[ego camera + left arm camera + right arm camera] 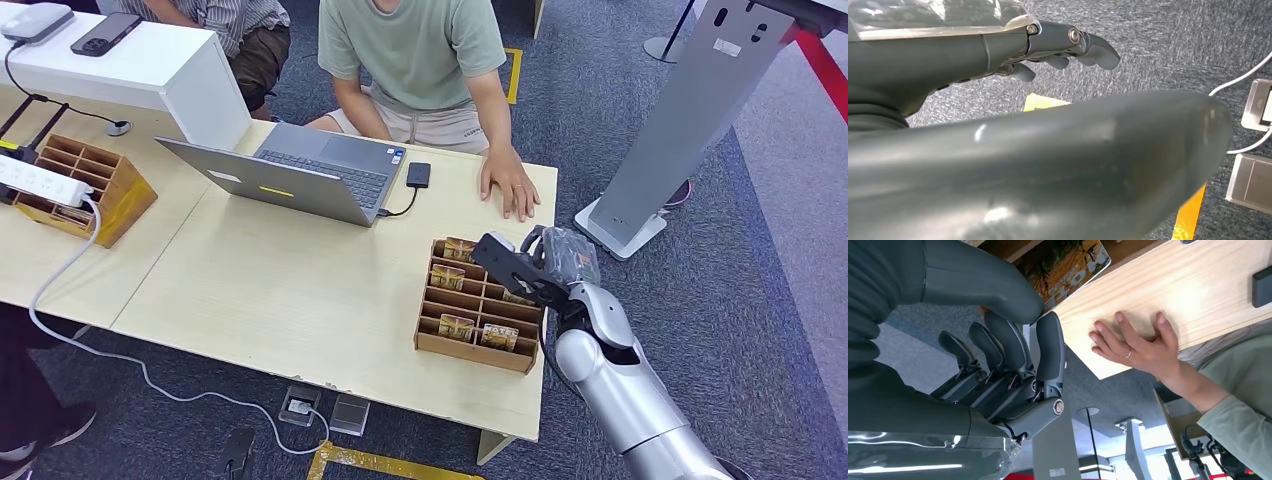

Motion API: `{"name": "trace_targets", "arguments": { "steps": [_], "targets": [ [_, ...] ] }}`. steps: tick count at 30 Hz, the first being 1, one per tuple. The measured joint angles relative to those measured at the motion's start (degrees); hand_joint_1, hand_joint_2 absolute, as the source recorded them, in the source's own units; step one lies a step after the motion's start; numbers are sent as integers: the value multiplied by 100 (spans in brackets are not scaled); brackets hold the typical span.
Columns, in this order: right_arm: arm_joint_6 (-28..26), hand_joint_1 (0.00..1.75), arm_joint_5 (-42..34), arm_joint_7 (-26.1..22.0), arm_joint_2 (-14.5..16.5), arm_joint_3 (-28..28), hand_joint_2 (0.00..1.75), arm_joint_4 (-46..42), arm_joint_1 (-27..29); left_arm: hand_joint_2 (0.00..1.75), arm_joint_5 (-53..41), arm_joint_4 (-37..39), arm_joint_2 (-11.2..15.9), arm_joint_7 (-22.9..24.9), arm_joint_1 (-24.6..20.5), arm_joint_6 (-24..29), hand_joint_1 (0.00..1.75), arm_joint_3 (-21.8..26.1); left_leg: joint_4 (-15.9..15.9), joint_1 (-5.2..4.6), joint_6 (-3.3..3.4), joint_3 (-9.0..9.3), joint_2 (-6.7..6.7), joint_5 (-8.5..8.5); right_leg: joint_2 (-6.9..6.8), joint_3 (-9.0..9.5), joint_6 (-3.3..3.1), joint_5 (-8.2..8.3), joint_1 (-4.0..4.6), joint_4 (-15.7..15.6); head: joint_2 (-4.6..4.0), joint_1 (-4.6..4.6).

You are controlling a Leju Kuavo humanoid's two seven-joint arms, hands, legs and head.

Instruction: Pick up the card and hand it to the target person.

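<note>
Right hand (525,265) fingers (998,345) curled toward the thumb, a card (1068,270) just beyond it; whether they pinch it, cannot tell. Hand hovers over the wooden divider box (480,300) (more cards stand in its slots). Person's hand (510,185) lies flat on the table (280,290) nearby. Left hand (1058,50) hangs empty, fingers loosely spread, above carpet.

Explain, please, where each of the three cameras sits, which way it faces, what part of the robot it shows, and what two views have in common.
Head view: high on the robot, facing forward and down at the table; the right hand hangs over the card box.
Left wrist view: behind the left hand, facing the carpet; its thumb crosses the picture.
Right wrist view: behind the right hand, facing the table edge and a card.
Shared: the head and right wrist views both show the person's hand flat on the table.
</note>
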Motion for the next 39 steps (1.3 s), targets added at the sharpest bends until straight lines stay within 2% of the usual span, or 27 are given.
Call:
{"name": "trace_targets", "arguments": {
  "steps": [6,20,39],
  "targets": [
    [-33,160,-102,86,-45,-37,175,-79,1,0,0,0,0,-7,0,-11,0,0,1,0,0,1,0,0,0,0,0,0,0,0,0,0],
    [-49,155,-291,342,-386,-287,175,-766,64,0,0,0,0,-10,2,-37,0,-2,2,0,0,1,1,0,0,-1,0,0,0,0,0,0],
    [-28,158,-420,299,-574,-533,175,-1585,182,0,31,0,0,-77,2,-37,0,-2,2,0,0,1,1,0,0,0,0,0,0,0,0,0]
  ]
}}
